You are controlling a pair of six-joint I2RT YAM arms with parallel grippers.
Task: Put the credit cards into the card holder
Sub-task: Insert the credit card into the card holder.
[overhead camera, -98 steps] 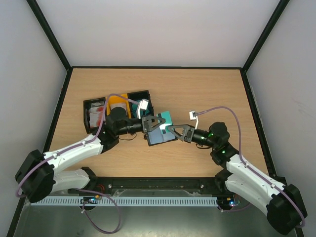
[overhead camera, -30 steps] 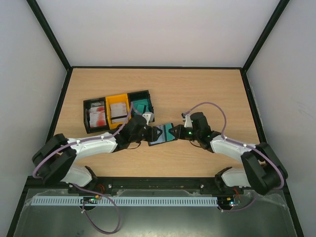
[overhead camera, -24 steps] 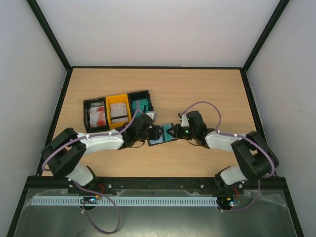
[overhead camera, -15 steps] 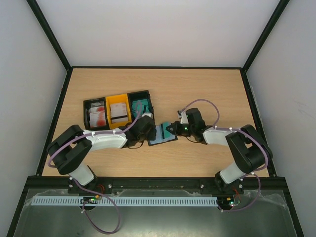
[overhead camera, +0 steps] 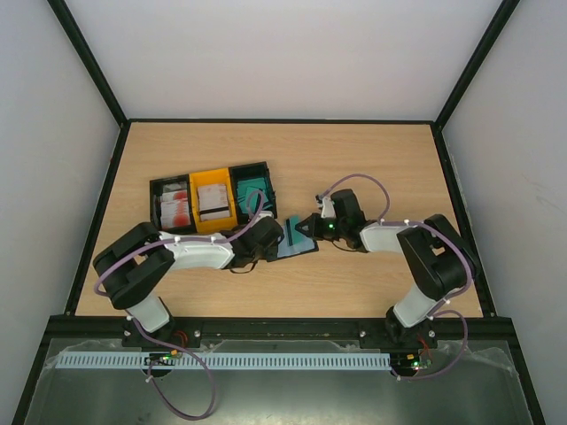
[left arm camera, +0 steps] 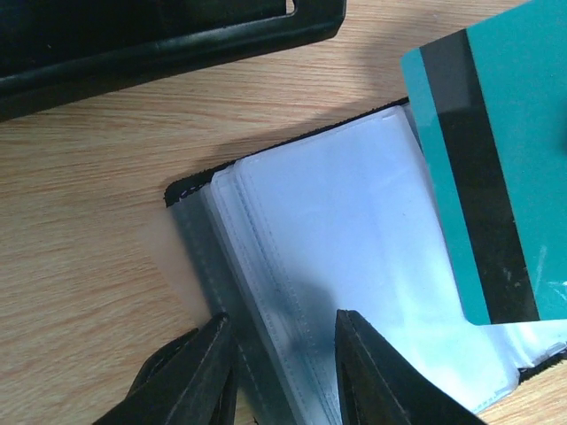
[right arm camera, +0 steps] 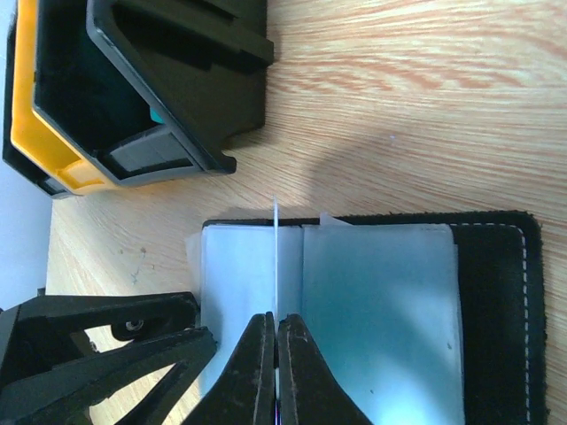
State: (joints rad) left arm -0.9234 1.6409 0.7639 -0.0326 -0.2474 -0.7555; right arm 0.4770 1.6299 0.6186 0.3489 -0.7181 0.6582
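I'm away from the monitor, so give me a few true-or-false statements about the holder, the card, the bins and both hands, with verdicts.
1. The holder lies open on the table. True.
2. The right hand is empty. False: it is shut on a teal card.
3. The teal card sits fully inside a sleeve. False: it is held above the open holder.
4. The middle bin is yellow. True.
5. The fingers of the left hand stand apart over the sleeves. True.
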